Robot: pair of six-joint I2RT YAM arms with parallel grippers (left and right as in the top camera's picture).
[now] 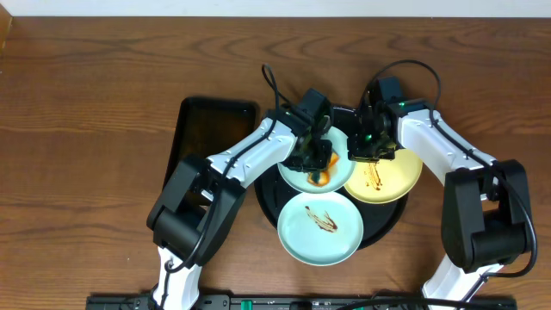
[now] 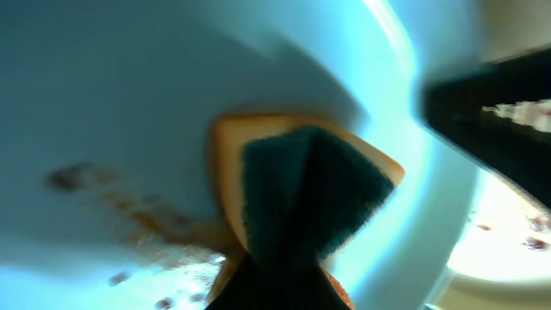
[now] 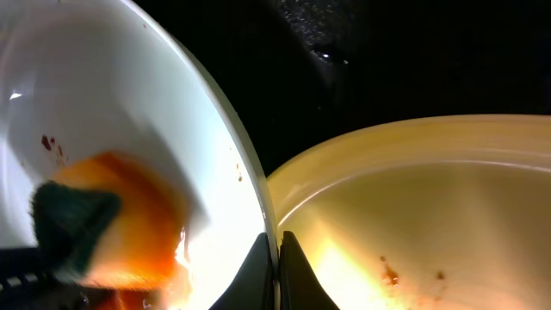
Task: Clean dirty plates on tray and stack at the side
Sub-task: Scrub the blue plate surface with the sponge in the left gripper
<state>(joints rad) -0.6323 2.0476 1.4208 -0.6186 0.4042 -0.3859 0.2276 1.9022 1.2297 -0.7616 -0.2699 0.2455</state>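
closest to me, on the big round tray [image 1: 380, 226], sits the front blue plate [image 1: 318, 251] with a line of brown sauce [image 1: 324, 220] on it. neither gripper touches it. just behind it, on the same tray, the other two plates sit side by side. the back blue plate [image 1: 341, 176] is on the left. the yellow plate [image 1: 403, 176] is on the right, and it has brown marks too.

my left gripper [image 1: 314, 157] is shut tight on a sponge [image 2: 301, 198], orange with a dark green top. it presses the sponge down inside the back blue plate, where smears of sauce show. my right gripper [image 3: 277, 258] has its two fingers pinched on the rim of that same plate, on the side next to the yellow plate. i think this stops the plate from sliding.

i think these plates are light, hard and smooth. they look slippery, more so when wet, and could chip or crack if dropped. they do not bend. the best place to hold one is the thin rim, with one finger on each side. the sponge is soft and squashes, so i can push with it without hurting the plate.

farther away, to the left of the round tray, a small black tray [image 1: 207, 129] lies on the wooden table [image 1: 86, 103].
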